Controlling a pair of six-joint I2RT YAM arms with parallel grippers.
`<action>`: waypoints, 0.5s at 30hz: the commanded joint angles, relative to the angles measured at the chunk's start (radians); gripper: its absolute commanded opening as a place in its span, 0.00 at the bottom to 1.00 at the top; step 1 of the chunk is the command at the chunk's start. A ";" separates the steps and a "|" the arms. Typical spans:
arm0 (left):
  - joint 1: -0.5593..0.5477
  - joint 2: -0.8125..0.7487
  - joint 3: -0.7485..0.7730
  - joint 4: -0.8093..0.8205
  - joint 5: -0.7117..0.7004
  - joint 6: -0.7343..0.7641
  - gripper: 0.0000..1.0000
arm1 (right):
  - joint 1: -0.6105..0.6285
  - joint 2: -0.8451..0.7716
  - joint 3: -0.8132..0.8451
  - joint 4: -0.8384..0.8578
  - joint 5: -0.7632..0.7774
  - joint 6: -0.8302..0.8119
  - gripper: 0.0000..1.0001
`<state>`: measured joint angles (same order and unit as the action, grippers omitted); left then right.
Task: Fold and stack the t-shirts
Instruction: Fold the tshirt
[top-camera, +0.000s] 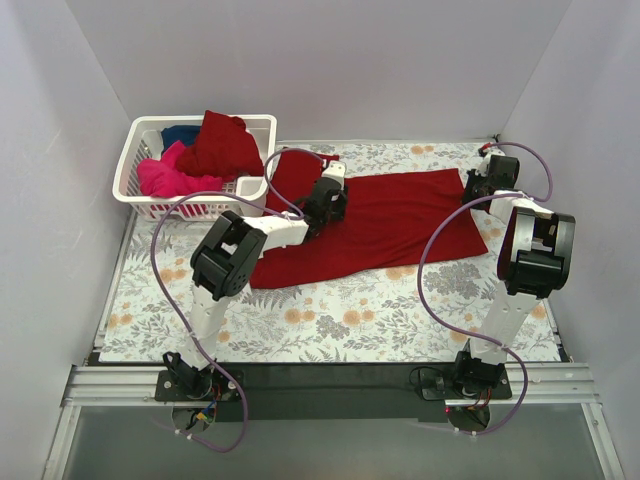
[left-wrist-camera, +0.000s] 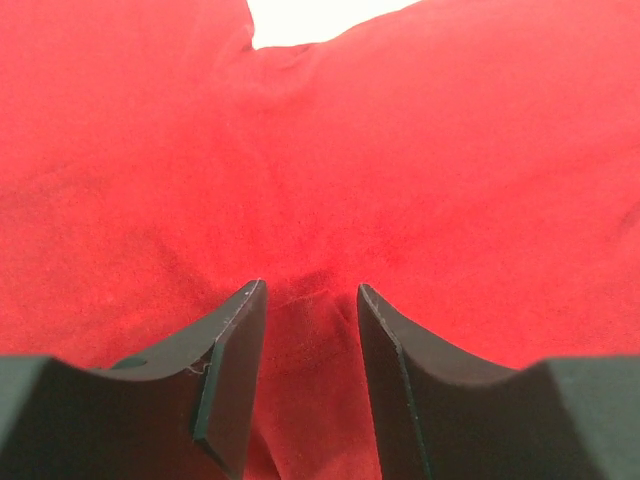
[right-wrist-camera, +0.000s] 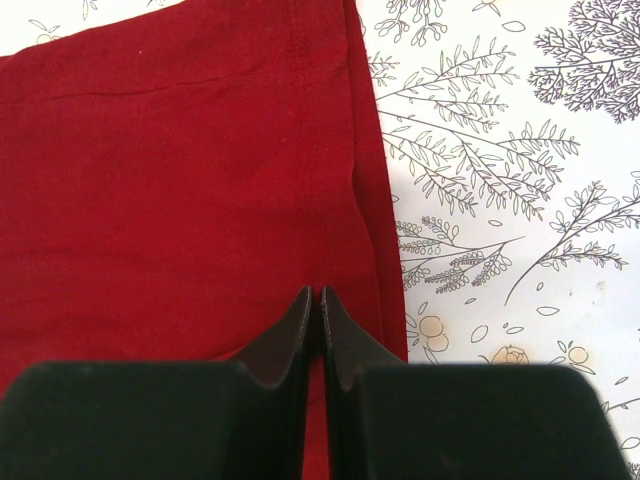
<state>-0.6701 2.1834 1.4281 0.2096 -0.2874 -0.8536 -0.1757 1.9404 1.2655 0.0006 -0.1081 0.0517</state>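
Cloth fills the left wrist view: the dark red t-shirt (left-wrist-camera: 450, 150) lies under the left pincer (left-wrist-camera: 310, 290), whose 2 fingers stand moderately apart with red fabric between and beyond them. The right pincer (right-wrist-camera: 320, 292) is closed, its fingers meeting at the tips right above the shirt's hemmed edge; whether any cloth is nipped cannot be told. To its right lies the bare floral bench (right-wrist-camera: 500, 200). Behind and left of the left pincer, the white basket (top-camera: 135, 150) holds a second dark red shirt (top-camera: 220, 145), a hot pink shirt (top-camera: 170, 178) and a dark blue shirt (top-camera: 182, 133).
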 joint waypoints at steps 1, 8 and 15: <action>0.000 0.006 0.032 -0.007 0.004 0.001 0.39 | -0.005 0.020 0.014 0.018 -0.012 -0.003 0.01; 0.000 0.009 0.037 -0.013 0.004 -0.001 0.24 | -0.004 0.020 0.015 0.016 -0.011 -0.004 0.01; 0.000 0.019 0.041 -0.019 0.007 0.002 0.16 | -0.005 0.020 0.014 0.015 -0.008 -0.006 0.01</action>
<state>-0.6701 2.1986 1.4357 0.1993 -0.2832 -0.8574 -0.1757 1.9533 1.2655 0.0002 -0.1085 0.0513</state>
